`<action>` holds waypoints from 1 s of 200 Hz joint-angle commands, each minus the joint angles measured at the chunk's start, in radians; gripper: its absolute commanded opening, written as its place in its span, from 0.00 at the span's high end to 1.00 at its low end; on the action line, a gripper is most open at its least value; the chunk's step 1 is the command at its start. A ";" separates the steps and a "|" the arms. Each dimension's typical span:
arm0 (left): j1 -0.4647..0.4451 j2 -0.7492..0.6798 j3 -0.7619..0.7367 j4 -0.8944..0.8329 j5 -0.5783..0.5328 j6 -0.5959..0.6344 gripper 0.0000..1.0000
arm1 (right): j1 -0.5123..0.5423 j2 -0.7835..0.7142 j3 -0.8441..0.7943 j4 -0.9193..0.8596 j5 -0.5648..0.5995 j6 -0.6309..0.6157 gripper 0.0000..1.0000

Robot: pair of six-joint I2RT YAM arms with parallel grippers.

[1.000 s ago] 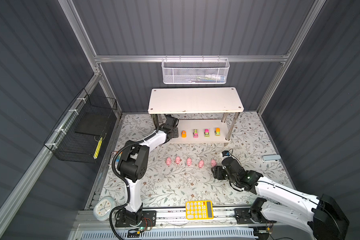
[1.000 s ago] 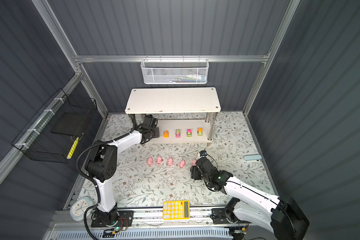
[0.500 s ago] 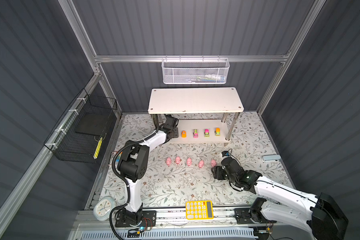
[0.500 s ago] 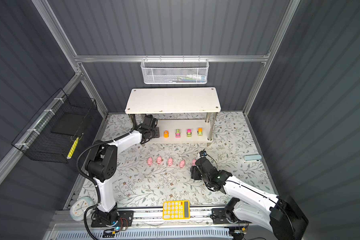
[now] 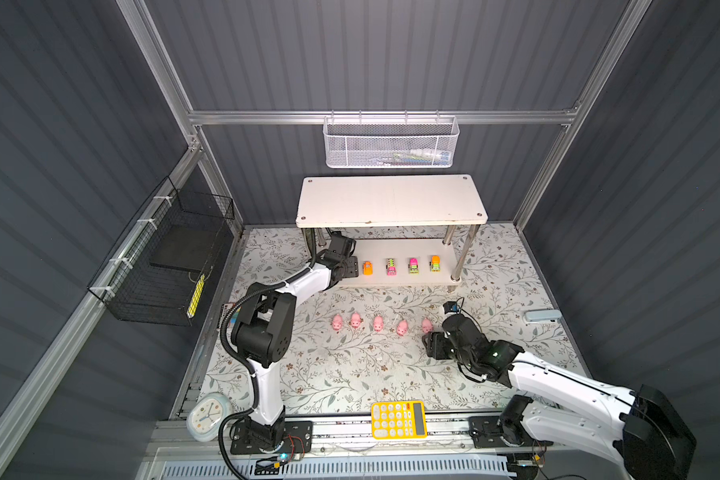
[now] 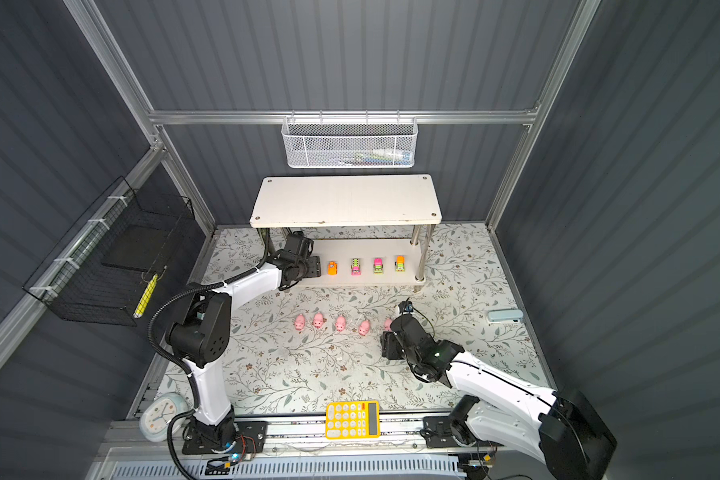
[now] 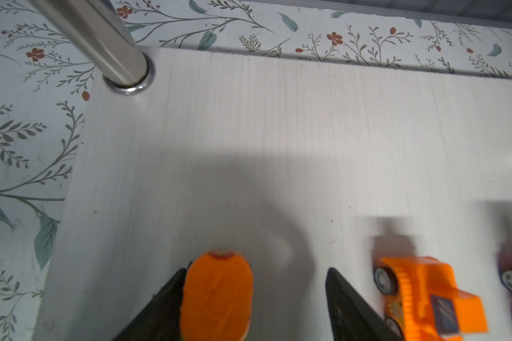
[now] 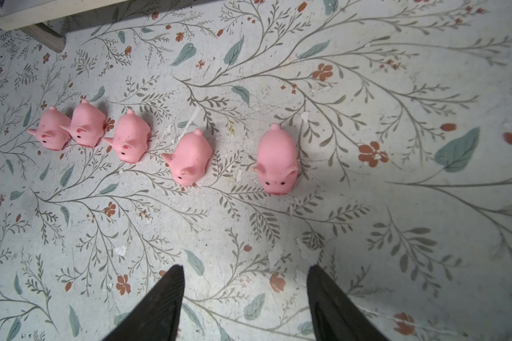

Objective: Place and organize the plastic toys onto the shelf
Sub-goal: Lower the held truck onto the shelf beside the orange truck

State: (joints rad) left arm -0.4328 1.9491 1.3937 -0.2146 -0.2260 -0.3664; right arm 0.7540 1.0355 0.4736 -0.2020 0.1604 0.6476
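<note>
Left wrist view: the left end effector (image 7: pixel 257 273) has just spread apart, releasing the fifth vehicle (image 7: pixel 216 295), orange, onto the shelf (image 7: pixel 278 133), on its lower board beside the orange truck (image 7: pixel 426 295). Vehicles seem done; five pigs (image 8: pixel 189 159) wait on the worktop (image 8: pixel 367 88) before the right end effector (image 8: pixel 244 270), likewise apart.

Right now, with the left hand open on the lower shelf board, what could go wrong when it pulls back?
The orange toy seems to touch one finger of the left hand, so pulling back may drag or tip it. The other finger stands close to the orange truck; a sideways move could knock it askew.
</note>
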 commanded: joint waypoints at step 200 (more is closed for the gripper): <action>0.012 -0.085 -0.057 0.046 -0.010 -0.047 0.16 | -0.002 0.020 0.018 0.023 -0.002 0.003 0.32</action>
State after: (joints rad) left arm -0.4328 1.9240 1.3476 -0.1486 -0.1974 -0.3962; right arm 0.7540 1.0557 0.4736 -0.1829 0.1570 0.6476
